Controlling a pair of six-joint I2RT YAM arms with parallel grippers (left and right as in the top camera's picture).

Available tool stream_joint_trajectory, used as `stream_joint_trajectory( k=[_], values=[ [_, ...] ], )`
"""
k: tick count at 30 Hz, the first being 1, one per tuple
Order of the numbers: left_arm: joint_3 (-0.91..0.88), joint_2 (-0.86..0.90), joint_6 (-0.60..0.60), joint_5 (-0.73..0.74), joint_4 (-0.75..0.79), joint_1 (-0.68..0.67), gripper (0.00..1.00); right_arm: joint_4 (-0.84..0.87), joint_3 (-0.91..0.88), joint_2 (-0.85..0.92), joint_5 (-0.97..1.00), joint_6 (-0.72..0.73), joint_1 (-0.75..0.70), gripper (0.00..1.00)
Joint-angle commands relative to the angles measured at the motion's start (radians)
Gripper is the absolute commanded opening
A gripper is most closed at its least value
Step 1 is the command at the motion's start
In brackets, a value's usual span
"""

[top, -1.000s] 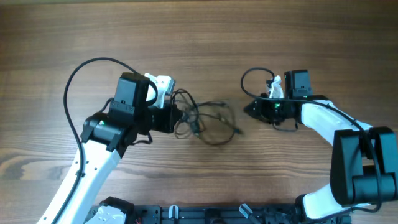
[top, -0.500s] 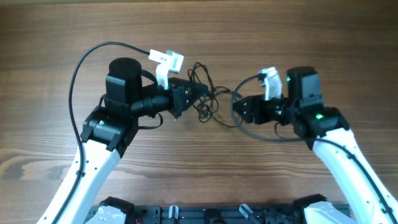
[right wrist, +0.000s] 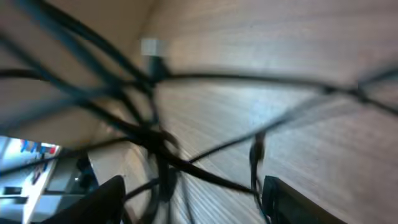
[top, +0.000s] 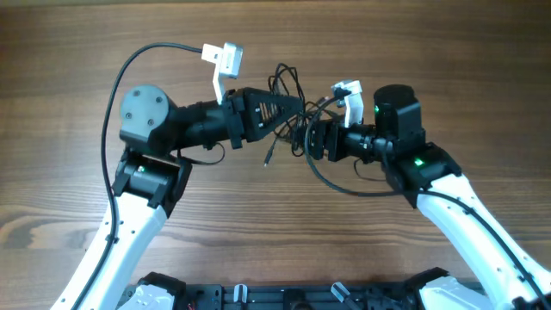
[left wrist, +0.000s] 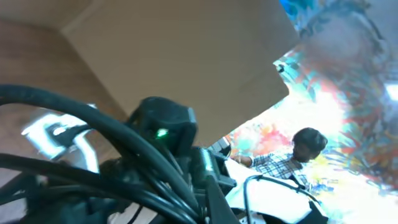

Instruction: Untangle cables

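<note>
Above the table (top: pixel 448 60), I am holding the cables (top: pixel 291 108) up in a loose black bunch, and I am placing everything else by that bunch. Just left of the bunch, my left gripper (top: pixel 269 110) is clamping on the nearest strands, its tip sitting right in among the loops. Just right of the bunch, my right gripper (top: pixel 313 142) is pointing in at the tangle. In the right wrist view its fingers (right wrist: pixel 107 198) are standing wide apart, and blurred strands are crossing the gap between them without being pinched.

Out of the bunch, on the side toward my arm bases, a thin strand is trailing down, and a small plug end (top: pixel 268 160) is dangling from it clear of the rest. Several loops are sticking out on the far side of the bunch, crossing over one another. I cannot tell from any view which strand is passing over which.

In the left wrist view the strands are sweeping across close to the lens, out of focus. Beyond the bunch my right arm (left wrist: pixel 163 124) is facing me, and a green light (left wrist: pixel 161 132) is glowing on it.

Well left of the bunch, the thick arm cable (top: pixel 116 95) is arching in a wide curve above my left arm, apart from the tangle.
</note>
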Motion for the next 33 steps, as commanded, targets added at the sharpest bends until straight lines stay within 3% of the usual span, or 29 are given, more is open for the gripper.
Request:
stream_joint_trajectory(
  k=[1, 5, 9, 16, 21, 28, 33],
  values=[
    [0.014, -0.01, -0.028, 0.069, 0.087, 0.035, 0.04, -0.054, 0.015, 0.08, 0.029, 0.043, 0.003, 0.67],
    [0.014, -0.016, -0.069, 0.219, 0.084, 0.246, 0.04, -0.219, 0.015, 0.185, 0.321, 0.044, 0.002, 0.67],
    [0.014, -0.016, -0.077, 0.397, -0.024, 0.525, 0.04, -0.245, 0.015, 0.211, 0.49, 0.037, 0.001, 0.68],
    [0.014, -0.016, -0.075, 0.505, -0.043, 0.706, 0.04, -0.323, 0.015, 0.211, 0.613, 0.037, -0.109, 0.68],
    [0.014, -0.016, -0.072, 0.505, -0.043, 0.673, 0.04, -0.331, 0.015, 0.211, 0.51, 0.026, -0.186, 0.72],
    [0.014, 0.042, 0.123, 0.464, -0.119, 0.364, 0.04, -0.33, 0.015, 0.211, 0.445, -0.045, -0.186, 0.72],
    [0.014, 0.164, 0.139, 0.325, -0.19, 0.257, 0.04, -0.349, 0.015, 0.211, 0.446, -0.047, -0.186, 0.72]
  ],
)
